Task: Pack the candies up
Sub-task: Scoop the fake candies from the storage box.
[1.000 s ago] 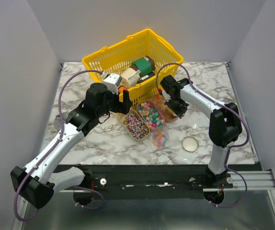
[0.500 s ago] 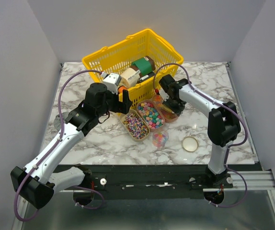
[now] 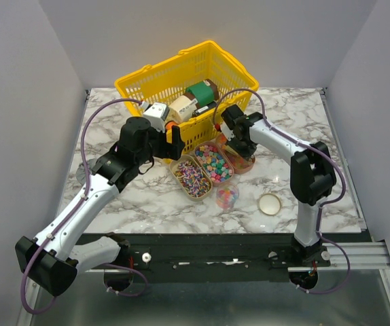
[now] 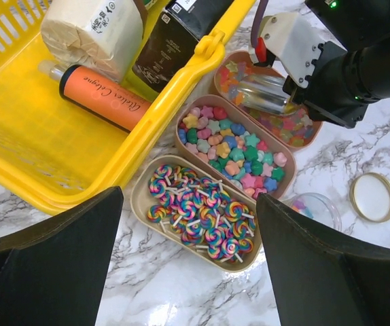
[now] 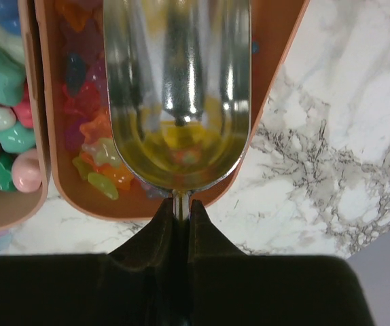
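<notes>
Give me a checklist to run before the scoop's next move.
1. Grip on the scoop: ok. The right gripper is shut on its handle.
2. Position of the scoop over the gummy tray: ok.
3. Load in the scoop: cannot tell. Only coloured glints show in its bowl.
4. Opening of the jar: ok. Its lid lies apart from it on the table.
5. Clearance from the left gripper: ok. It is open and empty above the lollipop tray, away from the jar.
</notes>
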You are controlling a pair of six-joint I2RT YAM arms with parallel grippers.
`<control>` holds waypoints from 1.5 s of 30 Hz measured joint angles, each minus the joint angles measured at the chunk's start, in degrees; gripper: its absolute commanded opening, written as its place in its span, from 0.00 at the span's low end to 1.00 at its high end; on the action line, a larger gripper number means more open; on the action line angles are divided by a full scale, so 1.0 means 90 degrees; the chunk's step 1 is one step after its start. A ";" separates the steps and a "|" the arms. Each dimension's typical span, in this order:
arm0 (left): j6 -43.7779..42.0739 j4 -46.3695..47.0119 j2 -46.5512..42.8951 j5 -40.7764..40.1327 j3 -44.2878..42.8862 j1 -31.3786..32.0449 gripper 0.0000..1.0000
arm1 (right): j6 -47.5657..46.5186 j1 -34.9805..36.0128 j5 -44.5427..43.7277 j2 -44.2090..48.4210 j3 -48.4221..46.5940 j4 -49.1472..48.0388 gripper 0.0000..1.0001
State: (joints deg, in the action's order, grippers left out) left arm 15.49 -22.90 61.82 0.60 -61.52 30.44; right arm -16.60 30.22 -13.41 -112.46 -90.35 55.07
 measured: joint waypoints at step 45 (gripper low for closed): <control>0.0019 -0.0070 0.0197 0.0017 -0.0199 -0.0053 0.93 | 0.1489 0.0066 0.0134 0.2616 0.3150 -0.2574 0.01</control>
State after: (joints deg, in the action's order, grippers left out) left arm 15.66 -23.53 63.59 0.75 -63.31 29.95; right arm -3.20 30.81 -12.21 -88.92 -62.00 31.90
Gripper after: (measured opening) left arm 0.928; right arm 0.147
